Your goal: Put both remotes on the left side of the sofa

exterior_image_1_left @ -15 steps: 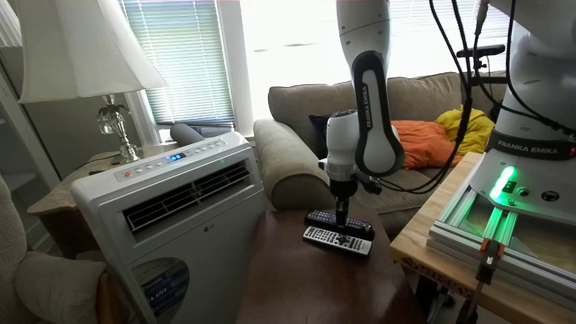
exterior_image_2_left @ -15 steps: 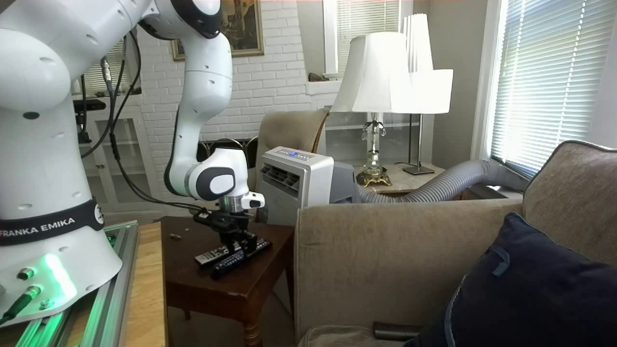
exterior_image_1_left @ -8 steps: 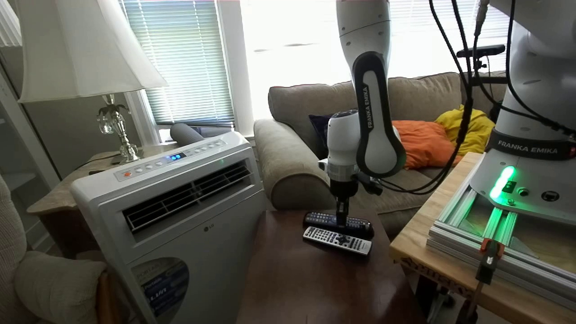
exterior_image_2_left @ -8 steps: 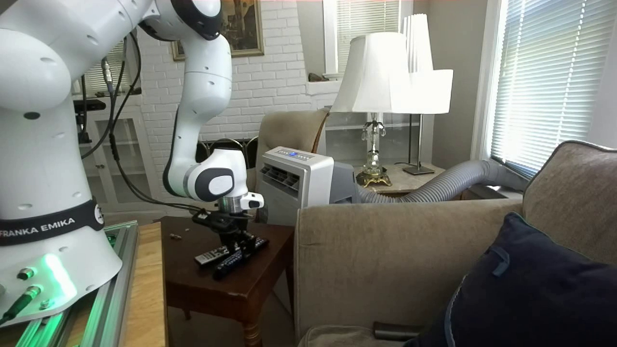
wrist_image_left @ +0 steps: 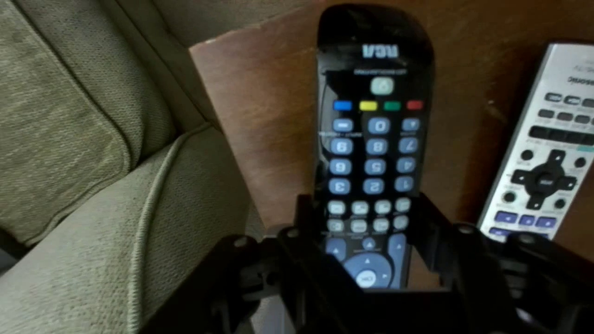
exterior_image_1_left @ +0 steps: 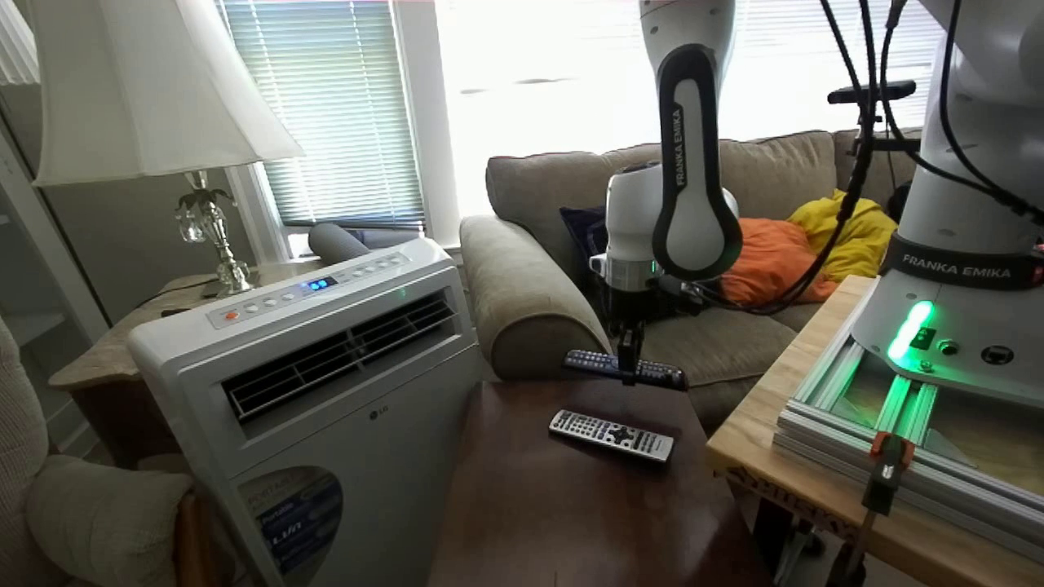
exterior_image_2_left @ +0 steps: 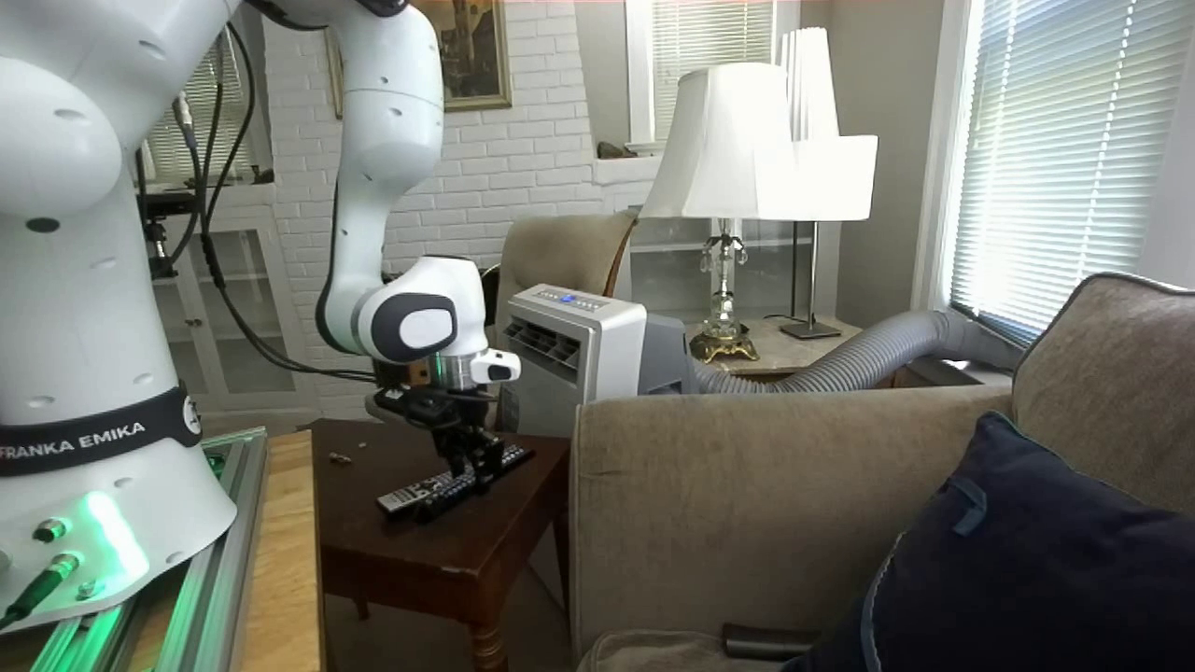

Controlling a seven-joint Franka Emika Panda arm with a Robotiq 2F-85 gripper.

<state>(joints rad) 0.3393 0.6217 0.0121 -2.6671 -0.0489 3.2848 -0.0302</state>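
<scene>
"In an exterior view I face the sofa [exterior_image_1_left: 742, 346], robot base [exterior_image_1_left: 962, 281] at three o'clock. You?"

"In an exterior view, a brick wall [exterior_image_2_left: 541, 173], base at nine. Shared?"

"Brown table [exterior_image_1_left: 587, 522] and sofa. My wrist view peers down, close over a black remote [wrist_image_left: 371, 139]."

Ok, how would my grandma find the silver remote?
Find the white air conditioner, then the dark wooden table beside it. The silver remote lies flat on top. Its pale face sets it apart from the black remote, which the gripper holds.
</scene>
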